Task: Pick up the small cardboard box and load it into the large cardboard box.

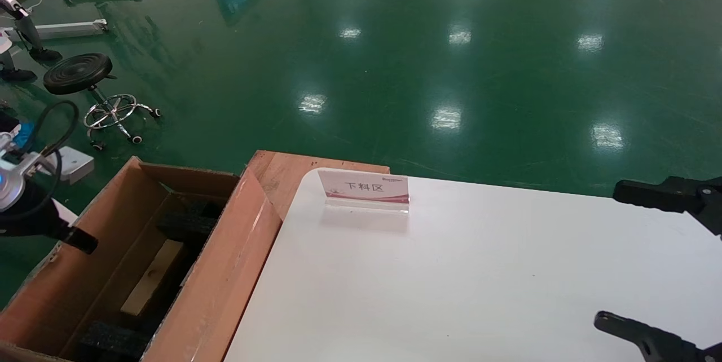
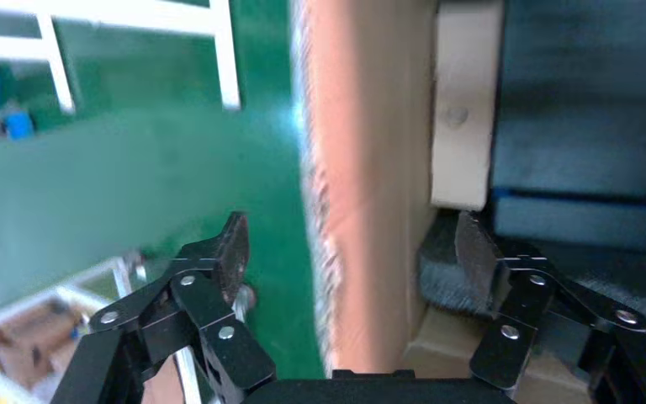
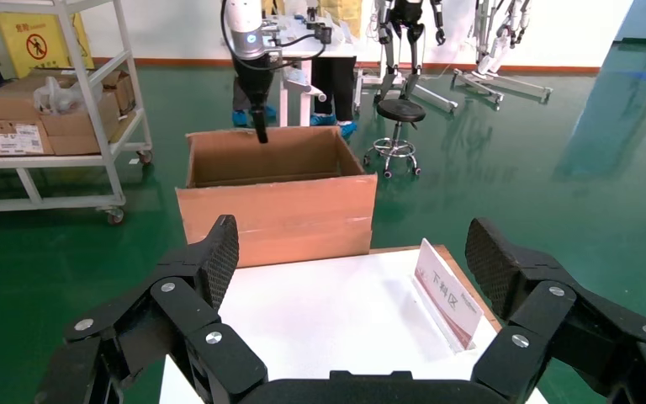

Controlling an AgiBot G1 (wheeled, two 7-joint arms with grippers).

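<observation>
The left pincer [image 2: 349,252], wide open and empty, straddles a wall of the large brown corrugated cardboard box [image 1: 225,272]. The right pincer [image 3: 353,257], wide open and empty, hovers over the white bench [image 1: 479,272].

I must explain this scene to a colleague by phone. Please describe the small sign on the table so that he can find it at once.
Start at the white rectangular table, which stands to the right of the large open brown cardboard box. Near the table's far edge, close to the corner nearest that box, stands the small clear acrylic sign. It alone is upright on the table, with a white card, Chinese characters and a pink band below.
</observation>
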